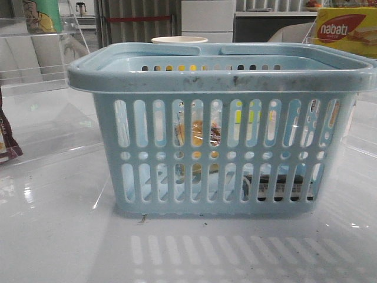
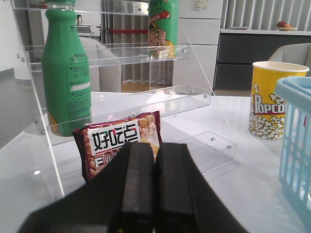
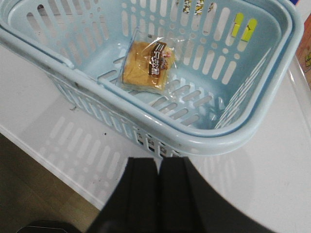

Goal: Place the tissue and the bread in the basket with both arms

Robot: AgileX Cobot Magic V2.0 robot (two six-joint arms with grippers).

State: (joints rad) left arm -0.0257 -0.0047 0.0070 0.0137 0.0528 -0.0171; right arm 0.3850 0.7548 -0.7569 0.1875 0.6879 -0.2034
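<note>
The light-blue basket [image 1: 224,76] stands in the middle of the table. Through its slots I see the bread [image 1: 197,132] in its clear packet and, low on the right, the tissue's black band [image 1: 274,184]. In the right wrist view the bread [image 3: 146,65] lies on the basket's floor [image 3: 252,131]; the tissue is hidden there. My right gripper [image 3: 160,162] is shut and empty, above the table just outside the basket's rim. My left gripper [image 2: 154,148] is shut and empty, away from the basket [image 2: 296,141], pointing at a dark brown packet. Neither gripper shows in the front view.
A dark brown snack packet [image 2: 119,145] leans on a clear acrylic shelf [image 2: 146,104] holding a green bottle [image 2: 65,73]. A yellow popcorn cup [image 2: 272,102] stands beside the basket. A nabati box [image 1: 347,29] sits at the back right. The table edge [image 3: 48,165] runs near my right gripper.
</note>
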